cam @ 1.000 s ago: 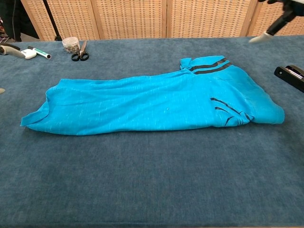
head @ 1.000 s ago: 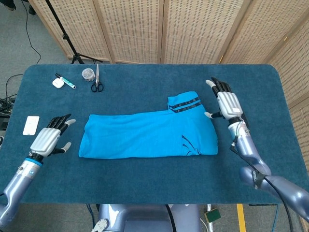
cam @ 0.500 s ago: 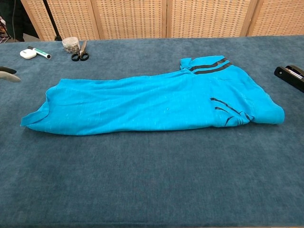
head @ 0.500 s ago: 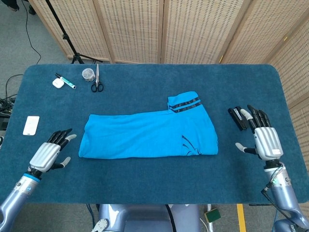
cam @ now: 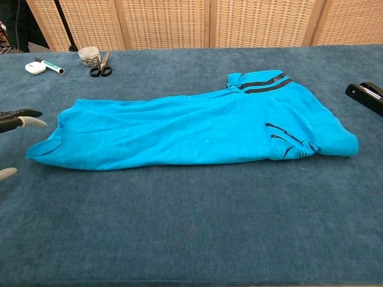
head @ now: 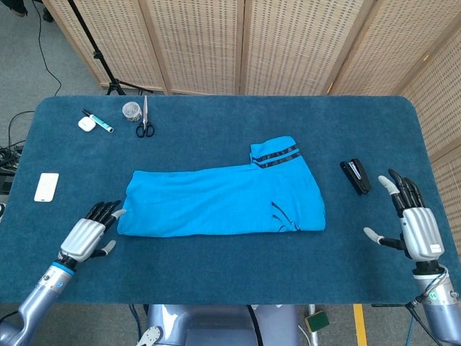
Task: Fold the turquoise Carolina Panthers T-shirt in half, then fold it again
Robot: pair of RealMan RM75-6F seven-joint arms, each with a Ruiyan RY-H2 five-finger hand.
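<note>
turquoise cotton t-shirt [head: 220, 202], lying as a long folded band just ahead of the left hand's [head: 90, 235] spread, empty fingertips and well away from the open, empty right hand [head: 416, 225], looks light, limp and wrinkle-prone, best pinched at its near-left corner.

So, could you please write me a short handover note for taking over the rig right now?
Left hand: open, holding nothing, fingertips close to the left edge of the T-shirt; contact cannot be told.
Right hand: open, holding nothing, well clear of the shirt near the table's right edge, beside the black stapler.
Shirt: lies mid-table as a long strip, striped sleeve poking out at the back.
Done: the first fold, apparently.
Left: fold it again, probably bringing the left end over to the right.
</note>
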